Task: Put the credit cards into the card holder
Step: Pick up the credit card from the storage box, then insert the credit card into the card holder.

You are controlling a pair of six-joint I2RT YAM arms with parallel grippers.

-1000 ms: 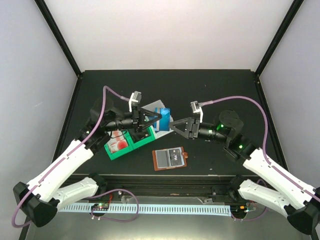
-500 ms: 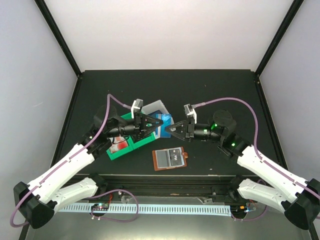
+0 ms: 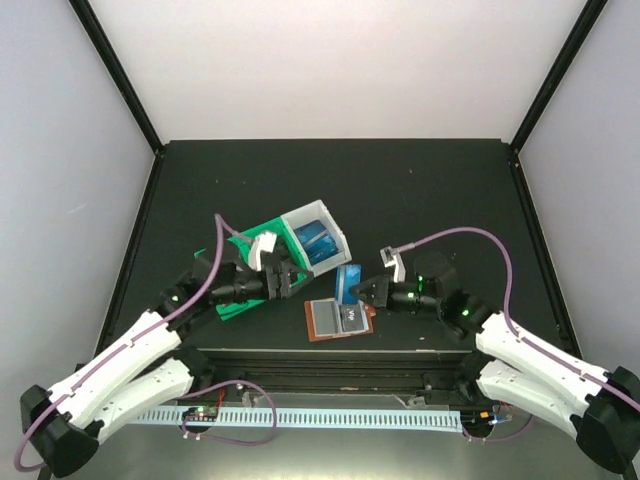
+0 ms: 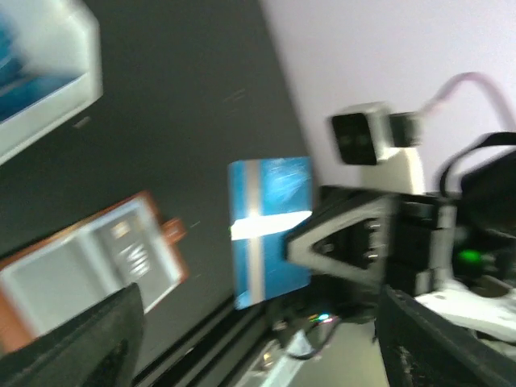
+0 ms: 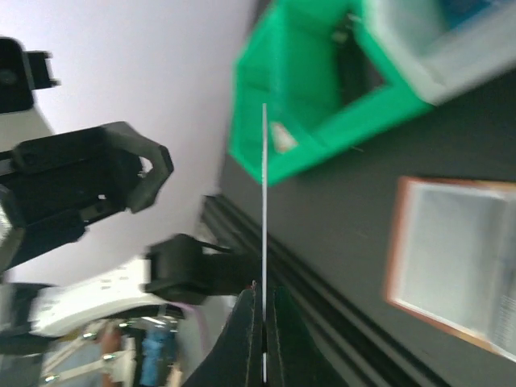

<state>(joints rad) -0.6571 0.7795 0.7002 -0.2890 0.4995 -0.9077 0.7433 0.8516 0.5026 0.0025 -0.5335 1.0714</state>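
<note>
Blue credit card (image 3: 349,281), pinched in the right end effector (image 3: 366,291), should meet the open card holder (image 3: 338,318) pocket squarely and at a shallow angle; left end effector (image 3: 289,281) gapes empty.

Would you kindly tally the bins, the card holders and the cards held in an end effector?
Bins: 2 (green bin, white bin)
Holders: 1 (card holder)
Held cards: 1 (blue card in the right end effector)
Total: 4
</note>
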